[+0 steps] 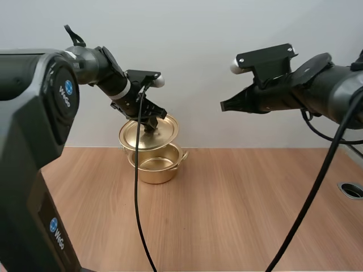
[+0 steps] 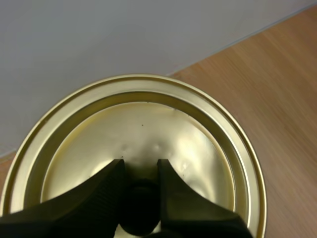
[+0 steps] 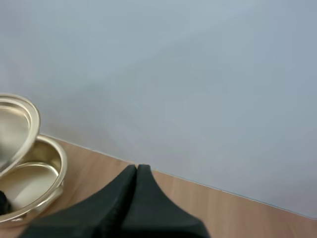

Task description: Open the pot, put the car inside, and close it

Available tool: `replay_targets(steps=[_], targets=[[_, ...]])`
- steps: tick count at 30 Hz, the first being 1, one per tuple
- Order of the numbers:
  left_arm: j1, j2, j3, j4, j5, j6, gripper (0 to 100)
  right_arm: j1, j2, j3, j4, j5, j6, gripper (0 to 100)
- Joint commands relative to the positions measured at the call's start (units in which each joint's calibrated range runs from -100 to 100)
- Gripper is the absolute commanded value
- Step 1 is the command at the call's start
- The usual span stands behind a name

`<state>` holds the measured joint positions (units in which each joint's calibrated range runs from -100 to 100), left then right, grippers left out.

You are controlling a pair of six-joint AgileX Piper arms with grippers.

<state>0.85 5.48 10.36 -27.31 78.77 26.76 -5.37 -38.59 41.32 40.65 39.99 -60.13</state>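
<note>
The fingers (image 2: 99,196) of our left gripper (image 2: 140,166) are clamped on the black knob (image 2: 140,210) at the centre of the lid (image 2: 148,124), one finger on each side of it. The gold lid hangs tilted in this grip, its upper face turned toward the wrist camera. In the high view we see it raised over the rear rim of the pot (image 1: 156,168); whether its lower edge touches that rim we cannot tell. The pot stands open and upright on the desk (image 1: 244,209), near the far edge by the wall (image 1: 204,34), with a handle showing on its right side. The fingers of our right gripper (image 3: 137,169) lie together as one dark wedge, gripping nothing. This gripper hangs in the air above the desk, well apart from the pot and to its right, its tip pointing toward the pot's side.
</note>
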Motion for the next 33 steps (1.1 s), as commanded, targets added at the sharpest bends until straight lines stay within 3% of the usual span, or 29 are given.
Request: replay_targets(steps=[1, 6, 11, 15, 29, 31, 33], targets=[[-0.04, 4.40, 0.06, -0.67, -0.01, 0.60, 0, -0.47, -3.91, 0.08, 0.22, 1.18, 0.58, 0], [-0.48, 7.26, 0.06, -0.16, -1.42, 0.71, 0, -0.47, -3.90, 0.08, 0.22, 3.04, 1.28, 0], [-3.08, 8.41, 0.22, 1.94, -5.96, -0.61, 0, -0.47, -3.90, 0.08, 0.22, 3.04, 1.28, 0], [-4.81, 9.26, 0.22, 8.34, -11.23, -3.77, 0, -0.47, -3.90, 0.08, 0.22, 3.25, 1.28, 0], [-4.98, 13.04, 0.22, 9.58, -13.22, -4.54, 0, -0.47, -3.90, 0.08, 0.22, 3.29, 1.28, 0], [-4.98, 13.51, 0.22, 9.72, -13.25, -3.43, 10, -0.47, -3.90, 0.08, 0.22, 3.29, 1.28, 0], [-4.98, 13.51, 0.09, 9.72, -12.97, -3.43, 31, -0.47, -3.90, 0.08, 0.22, 3.93, 1.28, 0]])
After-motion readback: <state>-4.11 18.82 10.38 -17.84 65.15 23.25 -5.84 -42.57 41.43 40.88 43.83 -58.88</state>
